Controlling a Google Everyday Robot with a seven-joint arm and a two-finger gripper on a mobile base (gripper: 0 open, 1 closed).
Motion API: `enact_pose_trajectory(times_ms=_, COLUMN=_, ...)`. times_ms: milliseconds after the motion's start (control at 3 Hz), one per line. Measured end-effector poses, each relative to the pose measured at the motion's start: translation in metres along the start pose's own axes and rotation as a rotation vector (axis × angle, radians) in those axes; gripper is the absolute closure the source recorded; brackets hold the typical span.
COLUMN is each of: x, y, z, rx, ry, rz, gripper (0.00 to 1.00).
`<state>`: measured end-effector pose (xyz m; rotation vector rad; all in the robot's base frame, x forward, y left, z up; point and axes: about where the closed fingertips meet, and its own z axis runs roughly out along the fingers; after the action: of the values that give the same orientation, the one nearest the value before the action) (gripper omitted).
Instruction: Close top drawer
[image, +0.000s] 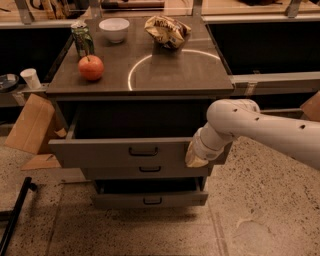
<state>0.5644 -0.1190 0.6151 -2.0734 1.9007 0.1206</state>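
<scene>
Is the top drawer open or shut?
Open: the top drawer juts out from the cabinet, dark interior showing behind its front. The tool sits at its right end.

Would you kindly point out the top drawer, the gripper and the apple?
top drawer (95, 152): camera view, flat grey front, left of the handle.
gripper (196, 159): camera view, arm's tip against the drawer front's right end.
apple (91, 67): camera view, middle of its red skin.

White tubular arm, dark holes, cream pincer at its tip
</scene>
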Motion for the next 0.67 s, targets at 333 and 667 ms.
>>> enact_pose_trajectory(times_ms=333, x=0.0017, y=-0.0047, z=0.0008, rx=0.012, ry=0.027, rz=0.005, gripper=0.27)
enact_pose_trajectory(times_ms=667, x=0.0065, y=-0.0095, z=0.0009, rx=0.025, ry=0.031, rz=0.009, gripper=0.04)
